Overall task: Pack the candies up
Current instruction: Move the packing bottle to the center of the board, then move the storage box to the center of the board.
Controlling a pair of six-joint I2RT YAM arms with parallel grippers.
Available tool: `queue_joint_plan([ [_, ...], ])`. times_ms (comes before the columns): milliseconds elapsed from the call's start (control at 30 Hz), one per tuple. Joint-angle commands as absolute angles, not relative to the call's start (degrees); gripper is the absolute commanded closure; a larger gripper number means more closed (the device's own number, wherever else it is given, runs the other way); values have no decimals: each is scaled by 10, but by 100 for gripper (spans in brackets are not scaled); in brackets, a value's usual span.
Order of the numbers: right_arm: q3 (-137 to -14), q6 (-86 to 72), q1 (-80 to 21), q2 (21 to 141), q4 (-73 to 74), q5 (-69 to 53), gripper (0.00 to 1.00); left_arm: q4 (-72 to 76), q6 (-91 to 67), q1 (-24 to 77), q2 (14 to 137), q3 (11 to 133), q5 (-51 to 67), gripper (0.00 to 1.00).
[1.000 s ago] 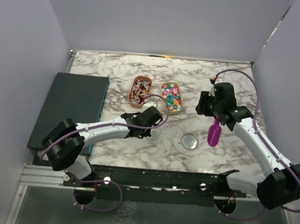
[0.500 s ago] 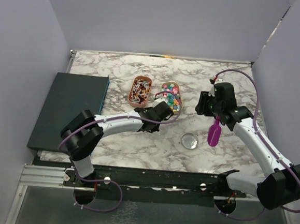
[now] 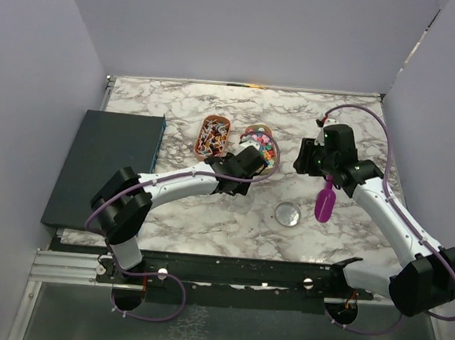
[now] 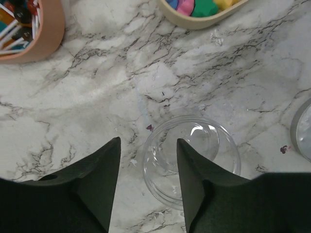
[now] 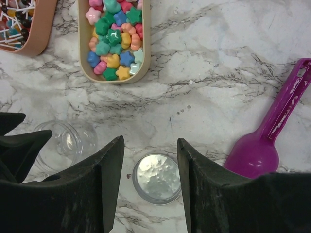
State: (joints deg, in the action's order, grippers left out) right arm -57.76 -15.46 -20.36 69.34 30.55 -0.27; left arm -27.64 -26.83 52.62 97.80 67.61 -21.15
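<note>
The candies [image 5: 114, 41] are small star-shaped sweets in mixed colours, heaped in an oval tan tray [image 3: 268, 134]. A clear empty jar [image 4: 204, 145] stands on the marble just in front of that tray. My left gripper [image 4: 146, 141] hangs open over it, with the jar's left rim between the fingers and nothing gripped. In the top view the left gripper [image 3: 248, 162] covers the jar. My right gripper [image 5: 149, 141] is open and empty above a round lid [image 5: 156, 178]. The purple scoop [image 5: 257, 153] lies to its right on the table.
A second oval tray [image 3: 213, 136] with lollipops sits left of the candy tray. A dark flat box [image 3: 106, 164] lies at the table's left edge. The lid [image 3: 288, 213] and scoop [image 3: 325, 201] lie between the two arms' reach. Grey walls enclose the table.
The left arm has swung right and forward to the front of the candy tray, and its jaws have gone from shut to open. The right arm has hardly moved.
</note>
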Motion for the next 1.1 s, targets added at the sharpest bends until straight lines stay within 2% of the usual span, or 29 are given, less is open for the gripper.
queue_joint_plan([
  [0,-602,-156,-212,707,303,-17,48,-305,-242,517,942,733,-237,46],
  [167,-607,-165,-212,720,287,-20,47,-323,-215,480,939,778,-250,33],
  [200,-608,-168,-212,725,283,-20,48,-324,-210,470,939,785,-252,25],
  [233,-609,-171,-212,729,277,-20,47,-325,-207,459,939,792,-253,22],
  [367,-622,-178,-212,759,259,-18,48,-324,-201,395,943,812,-230,21],
  [467,-636,-183,-213,786,242,-14,48,-324,-180,373,953,832,-261,16],
  [600,-657,-188,-213,827,229,-3,47,-325,-164,331,973,862,-270,14],
  [733,-676,-190,-213,862,217,-2,47,-323,-148,295,1006,892,-289,14],
  [1067,-740,-185,-213,936,223,-5,48,-312,-148,227,1102,942,-234,18],
])
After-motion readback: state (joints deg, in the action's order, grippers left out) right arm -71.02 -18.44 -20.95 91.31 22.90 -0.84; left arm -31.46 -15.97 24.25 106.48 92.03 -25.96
